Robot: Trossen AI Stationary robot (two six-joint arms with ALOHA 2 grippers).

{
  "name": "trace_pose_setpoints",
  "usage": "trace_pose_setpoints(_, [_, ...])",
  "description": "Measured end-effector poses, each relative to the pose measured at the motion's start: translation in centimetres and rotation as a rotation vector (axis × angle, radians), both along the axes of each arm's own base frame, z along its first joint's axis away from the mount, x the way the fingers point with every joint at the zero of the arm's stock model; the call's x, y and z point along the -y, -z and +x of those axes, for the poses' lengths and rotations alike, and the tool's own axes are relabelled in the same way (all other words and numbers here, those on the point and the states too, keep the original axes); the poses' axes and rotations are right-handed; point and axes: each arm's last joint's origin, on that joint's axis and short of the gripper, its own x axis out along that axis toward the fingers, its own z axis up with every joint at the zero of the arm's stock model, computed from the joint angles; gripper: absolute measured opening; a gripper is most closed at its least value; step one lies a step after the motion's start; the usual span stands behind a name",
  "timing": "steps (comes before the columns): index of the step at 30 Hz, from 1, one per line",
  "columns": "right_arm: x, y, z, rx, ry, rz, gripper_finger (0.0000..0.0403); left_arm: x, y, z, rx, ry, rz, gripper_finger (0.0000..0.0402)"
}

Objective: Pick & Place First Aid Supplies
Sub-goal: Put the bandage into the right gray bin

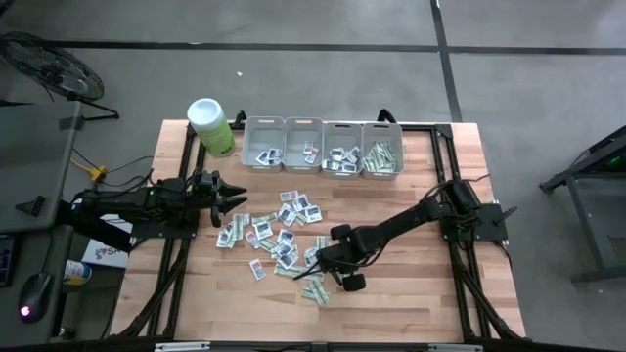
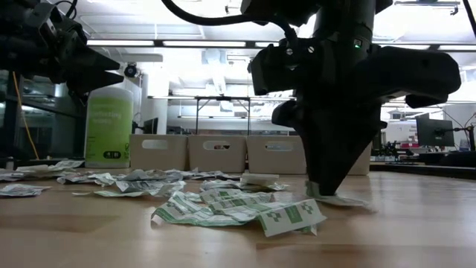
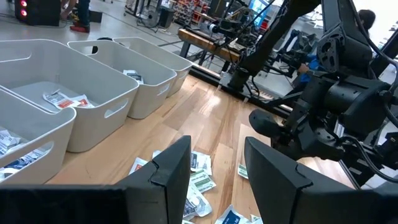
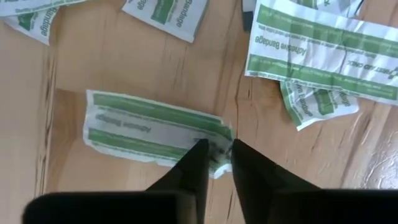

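Note:
Several small flat first aid packets (image 1: 279, 230) lie scattered on the wooden table's middle. Some are squarish and white, others are longer green-and-white strips. One green-and-white bandage strip (image 4: 149, 127) lies flat on the wood near the pile's front edge. My right gripper (image 4: 217, 158) stands over one end of it, pointing down, with its fingers shut on that end; in the low view its tip (image 2: 327, 190) meets the packet at the tabletop. My left gripper (image 1: 235, 200) hovers open and level above the table's left side, with nothing between its fingers (image 3: 168, 174). My right gripper pinches one short end of the green-and-white strip (image 4: 219, 142) between its two fingers. It comes from above, pointing down. The paper looks crumpled where the fingers meet it. The rest of the strip lies flat on the table.
Four grey bins (image 1: 323, 127) stand in a row along the far edge, each with some packets inside. A lime-green canister with a white lid (image 1: 210, 125) stands to their left. More strips (image 4: 317, 50) lie close beside the held one. Bare wood lies toward the near edge.

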Motion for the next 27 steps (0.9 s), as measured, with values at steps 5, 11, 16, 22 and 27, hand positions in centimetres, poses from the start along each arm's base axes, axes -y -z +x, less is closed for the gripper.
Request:
trace_pose_setpoints(5, [0.1, -0.7, -0.1, 0.017, 0.001, 0.0, 0.0019, 0.0, 0.0, 0.0, 0.0, 0.0, 0.0, 0.015])
trace_pose_setpoints(11, [0.3, -2.1, -1.0, 0.001, 0.023, -0.024, 0.0007, 0.0, 0.0, 0.0, 0.0, 0.0, 0.0, 0.015])
trace_pose_setpoints(16, [1.3, -4.6, -2.6, -0.022, 0.1, -0.163, 0.0003, 0.0, 0.0, 0.0, 0.0, 0.0, 0.0, 0.015])
trace_pose_setpoints(22, [3.2, -7.6, -4.5, -0.053, 0.179, -0.318, 0.0002, 0.0, 0.0, 0.0, 0.0, 0.0, 0.0, 0.015])
trace_pose_setpoints(27, [5.2, -9.6, -5.7, -0.062, 0.232, -0.401, 0.0002, 0.0, 0.0, 0.0, 0.0, 0.0, 0.0, 0.015])
